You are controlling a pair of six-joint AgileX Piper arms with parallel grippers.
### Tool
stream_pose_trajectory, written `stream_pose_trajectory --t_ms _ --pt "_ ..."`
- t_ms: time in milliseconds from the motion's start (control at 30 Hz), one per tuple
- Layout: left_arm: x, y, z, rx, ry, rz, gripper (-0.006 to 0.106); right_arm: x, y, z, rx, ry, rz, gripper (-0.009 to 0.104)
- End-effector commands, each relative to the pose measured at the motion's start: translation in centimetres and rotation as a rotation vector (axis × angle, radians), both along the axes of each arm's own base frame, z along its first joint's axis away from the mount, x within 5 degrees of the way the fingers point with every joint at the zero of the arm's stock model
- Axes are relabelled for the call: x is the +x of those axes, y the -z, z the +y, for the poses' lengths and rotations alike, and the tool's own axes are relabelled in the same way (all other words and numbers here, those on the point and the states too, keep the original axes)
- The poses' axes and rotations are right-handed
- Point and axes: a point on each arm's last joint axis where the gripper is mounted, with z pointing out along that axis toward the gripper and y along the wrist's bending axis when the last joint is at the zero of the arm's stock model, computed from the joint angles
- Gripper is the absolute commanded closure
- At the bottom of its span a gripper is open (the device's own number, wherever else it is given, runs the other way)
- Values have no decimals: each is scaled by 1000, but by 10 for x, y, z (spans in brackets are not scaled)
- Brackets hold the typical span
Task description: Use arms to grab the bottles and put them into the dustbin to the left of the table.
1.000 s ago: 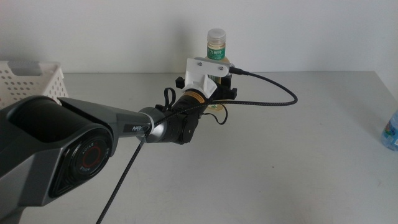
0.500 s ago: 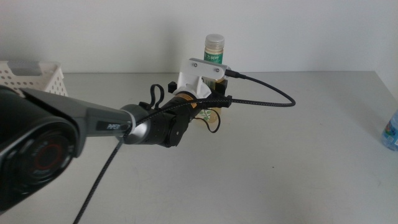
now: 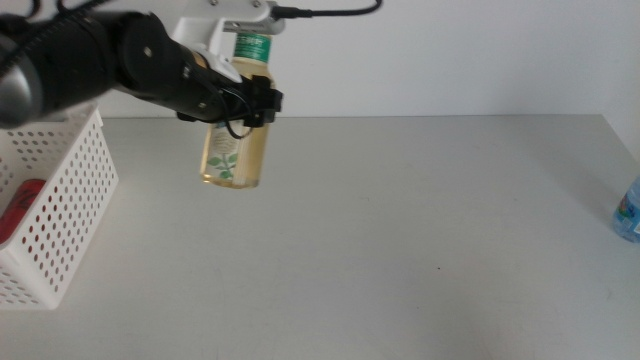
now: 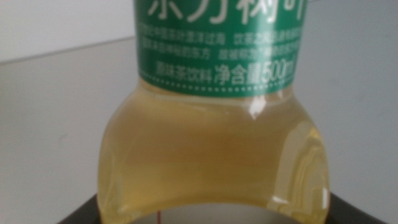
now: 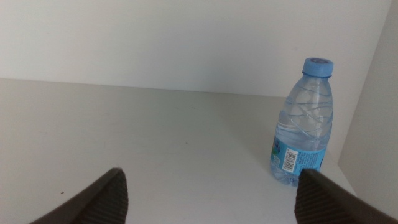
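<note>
My black left gripper (image 3: 250, 100); pale-yellow tea bottle (image 3: 236, 150), green-white label; white perforated dustbin (image 3: 60, 200); clear water bottle (image 5: 303, 124), blue cap.

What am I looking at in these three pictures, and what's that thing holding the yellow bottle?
It is a two-armed robot at a grey table. The middle view looks down over the table; the other two come from cameras on each arm's wrist. The left gripper is shut on the tea bottle, holding it in the air beside the white dustbin, where something red already lies. Its wrist view shows that bottle close up. The right gripper waits with jaws open, facing the water bottle that stands on the table.
</note>
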Motion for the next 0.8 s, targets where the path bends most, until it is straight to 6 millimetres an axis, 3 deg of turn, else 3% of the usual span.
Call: stream_pose_trajectory --t_ms 0,167,300,433,600,767 --pt "-8 -55 24 -34 -40 -50 102 -2 -12 0 -21 5 -109 1" --pt "-11 -91 76 26 -123 109 102 -2 -12 0 -21 5 -109 1" --pt "-20 -125 114 132 -149 130 102 -2 -12 0 -21 5 -109 1" --pt "-26 -143 147 181 -229 112 102 -2 -12 0 -21 5 -109 1" --pt "-36 -144 189 241 -355 183 102 -2 -12 0 -21 5 -109 1" --pt "-33 -130 221 282 -401 253 102 -2 -12 0 -22 5 -109 1"
